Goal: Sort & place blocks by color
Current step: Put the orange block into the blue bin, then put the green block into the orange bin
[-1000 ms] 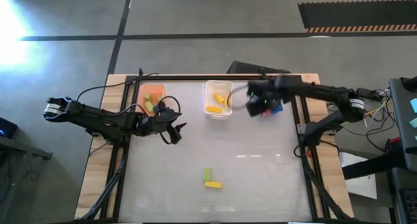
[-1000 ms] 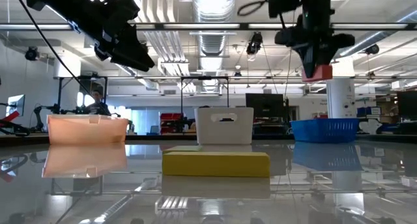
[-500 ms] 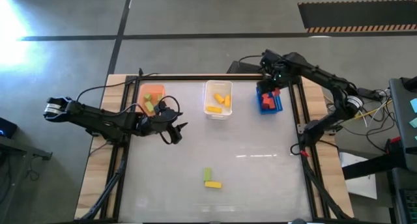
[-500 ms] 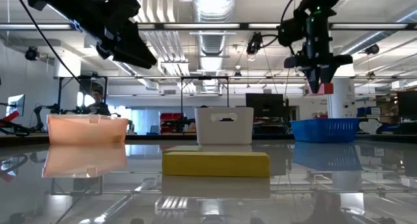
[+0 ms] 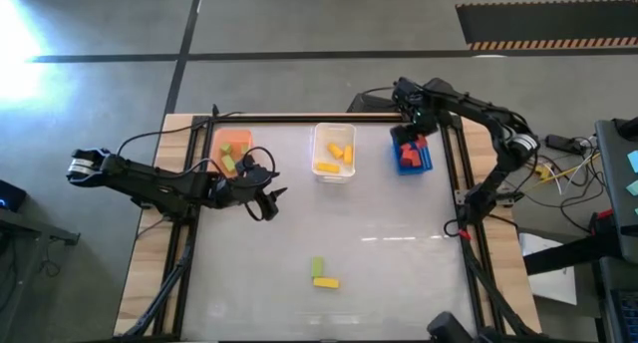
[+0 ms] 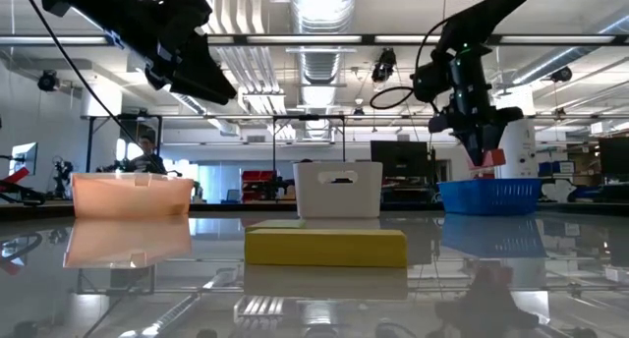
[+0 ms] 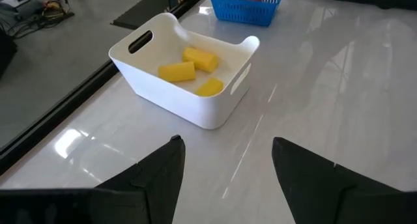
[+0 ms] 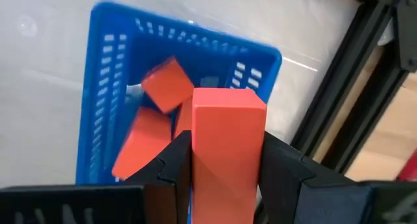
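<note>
Surface (image 5: 399, 273): glossy white, smooth, mirror-like reflections; border of pale bare wood (image 5: 150, 273). Blue bin (image 8: 104, 87): slotted plastic, slight sheen. White bin (image 7: 163, 97): smooth glossy plastic. Orange bin (image 6: 128, 193): translucent plastic. Red block (image 8: 225, 152) in the right hand (image 8: 221, 178): smooth, matt faces. Hand fingers (image 8: 287, 178): matt black.

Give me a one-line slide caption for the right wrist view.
Right gripper, jaws shut on a red block, poised above the blue bin that already holds other red blocks.
</note>
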{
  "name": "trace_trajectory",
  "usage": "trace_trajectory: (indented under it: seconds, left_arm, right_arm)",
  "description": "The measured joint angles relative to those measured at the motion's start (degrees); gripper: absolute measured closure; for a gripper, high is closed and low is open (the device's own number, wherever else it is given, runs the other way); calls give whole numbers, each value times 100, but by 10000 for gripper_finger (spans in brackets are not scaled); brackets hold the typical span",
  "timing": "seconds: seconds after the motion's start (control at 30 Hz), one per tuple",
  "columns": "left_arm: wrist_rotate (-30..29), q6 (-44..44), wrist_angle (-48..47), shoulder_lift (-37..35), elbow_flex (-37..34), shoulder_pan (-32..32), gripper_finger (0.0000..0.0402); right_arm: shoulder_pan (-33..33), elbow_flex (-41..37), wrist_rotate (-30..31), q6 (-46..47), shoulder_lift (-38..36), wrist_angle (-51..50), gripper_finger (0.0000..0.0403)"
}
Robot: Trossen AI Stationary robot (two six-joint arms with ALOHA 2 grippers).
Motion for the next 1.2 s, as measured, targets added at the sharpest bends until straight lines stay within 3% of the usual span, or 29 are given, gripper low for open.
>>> trace_trajectory:
  seconds: [0.5,0.7,0.8,1.2]
  left_arm:
    - [0,0,2,0,-9,-2,187]
    - [0,2,7,0,0,-2,187]
    - [0,2,3,0,-2,0,187]
    - [-1,0,3,0,0,0,187]
  right_arm:
    - [-34,-2,37,144,540,204,285]
    - [-34,-2,52,166,563,204,202]
    - [-34,-2,55,166,527,204,190]
    - [56,-2,63,356,-133,111,247]
